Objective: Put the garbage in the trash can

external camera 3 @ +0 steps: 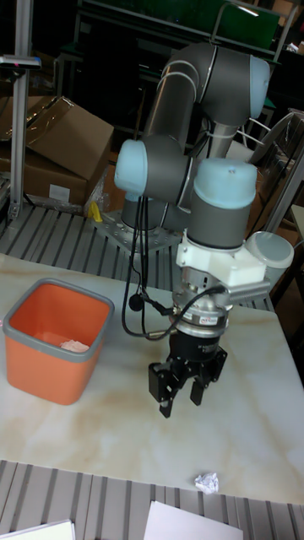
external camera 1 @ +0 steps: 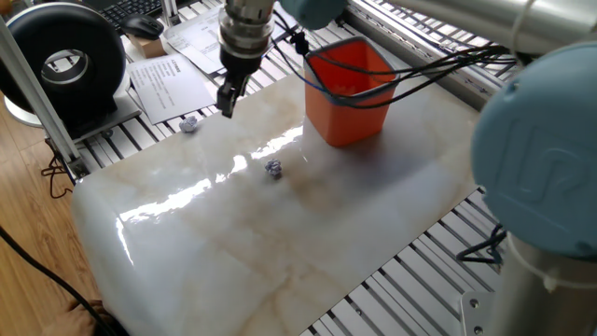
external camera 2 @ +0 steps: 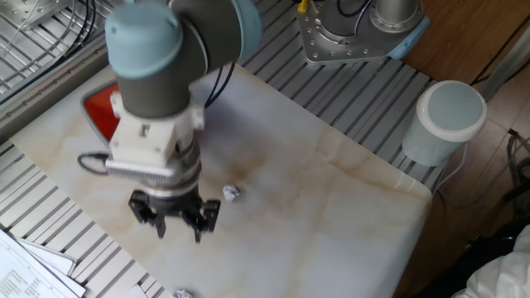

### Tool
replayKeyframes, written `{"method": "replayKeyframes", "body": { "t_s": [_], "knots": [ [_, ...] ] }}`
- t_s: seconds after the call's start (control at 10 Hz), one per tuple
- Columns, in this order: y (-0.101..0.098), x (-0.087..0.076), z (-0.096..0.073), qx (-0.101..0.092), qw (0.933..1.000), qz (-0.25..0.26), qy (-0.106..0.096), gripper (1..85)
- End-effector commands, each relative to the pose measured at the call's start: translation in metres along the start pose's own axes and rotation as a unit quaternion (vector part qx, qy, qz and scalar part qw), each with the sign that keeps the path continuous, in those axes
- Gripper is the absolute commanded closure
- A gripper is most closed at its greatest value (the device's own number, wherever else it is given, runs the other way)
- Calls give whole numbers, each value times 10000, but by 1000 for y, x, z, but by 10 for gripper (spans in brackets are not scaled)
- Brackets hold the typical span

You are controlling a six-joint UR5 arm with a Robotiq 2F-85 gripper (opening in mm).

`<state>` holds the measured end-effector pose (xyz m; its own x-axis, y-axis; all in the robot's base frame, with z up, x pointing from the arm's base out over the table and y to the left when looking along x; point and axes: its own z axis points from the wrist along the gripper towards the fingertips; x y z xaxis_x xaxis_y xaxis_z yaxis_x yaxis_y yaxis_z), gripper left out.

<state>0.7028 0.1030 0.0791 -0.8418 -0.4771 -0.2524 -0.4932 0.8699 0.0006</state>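
The pincer hangs above the marble-patterned tabletop with its fingers spread wide and nothing between them. It sits out from the trash can, on the side toward the printed paper sheets.

The trash can is orange with a grey rim and stands upright on the tabletop. In the tall fixed view a cream-white tissue wad lies on its floor.

One bluish-white paper ball rests on the tabletop in front of the trash can, well apart from it; in the other fixed view it lies just beside the pincer. A second paper ball sits farther from the trash can, at the tabletop's edge near the paper sheets and close below the pincer's tips.

The sheets carry lines of black print, too small to read. A round black device beyond them bears a white emblem that cannot be made out.
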Motion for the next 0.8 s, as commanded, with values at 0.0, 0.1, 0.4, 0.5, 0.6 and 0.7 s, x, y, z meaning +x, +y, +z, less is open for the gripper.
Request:
{"method": "replayKeyframes", "body": {
  "t_s": [0.0,0.1,0.4,0.5,0.6,0.7],
  "knots": [
    [7,-26,13,-46,9998,197,-44,270],
    [8,-24,13,-68,9998,206,-20,277],
    [8,-30,19,-87,9995,274,-110,267],
    [12,-43,32,-161,9992,312,-177,263],
    [15,-55,40,-162,9992,308,-204,263],
    [16,-55,39,-162,9993,277,-205,263]
  ]
}}
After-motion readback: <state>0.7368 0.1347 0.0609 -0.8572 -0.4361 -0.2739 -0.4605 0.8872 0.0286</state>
